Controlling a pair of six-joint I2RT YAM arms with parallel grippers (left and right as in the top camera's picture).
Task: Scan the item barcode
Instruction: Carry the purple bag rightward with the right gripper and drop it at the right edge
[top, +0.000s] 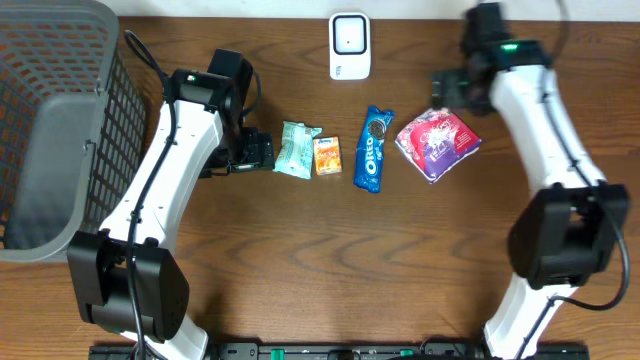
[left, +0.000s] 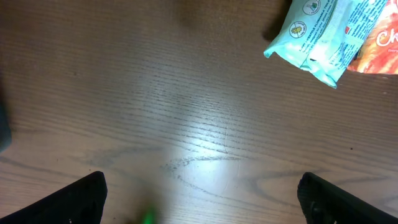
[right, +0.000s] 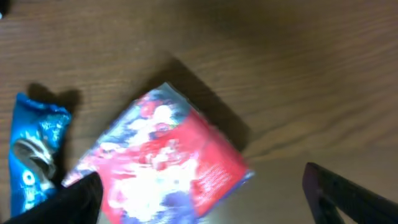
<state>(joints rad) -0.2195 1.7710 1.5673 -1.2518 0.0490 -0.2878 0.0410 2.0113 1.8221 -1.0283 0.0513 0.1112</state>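
Landmark for every place below: blue Oreo pack (top: 374, 148), lying lengthwise near the middle of the wooden tabletop (top: 300, 260). Far left of the Oreo pack, at the tabletop's edge: grey mesh basket (top: 60, 130). Left of the Oreo pack, nearer than the basket: left gripper (top: 262, 152), jaws spread wide, fingers (left: 81, 199) at the two lower corners of the left wrist view with only bare wood between them, holding nothing. Just left of the Oreo pack: mint-green packet (top: 297, 149) and small orange carton (top: 327, 156), side by side with edges meeting, the carton apart from the Oreo pack. Beyond the Oreo pack and slightly left, at the far edge: white scanner (top: 350, 46), upright face toward the overhead camera. Just right of the Oreo pack, separated by a narrow gap: red-and-white packet (top: 437, 142), the item for scanning, flat on the tabletop and skewed. Right of the Oreo pack and farther back: right gripper (top: 447, 92), over the packet's far edge, fingers (right: 348, 193) wide apart, bare wood showing between one of them and the packet, gripping nothing.
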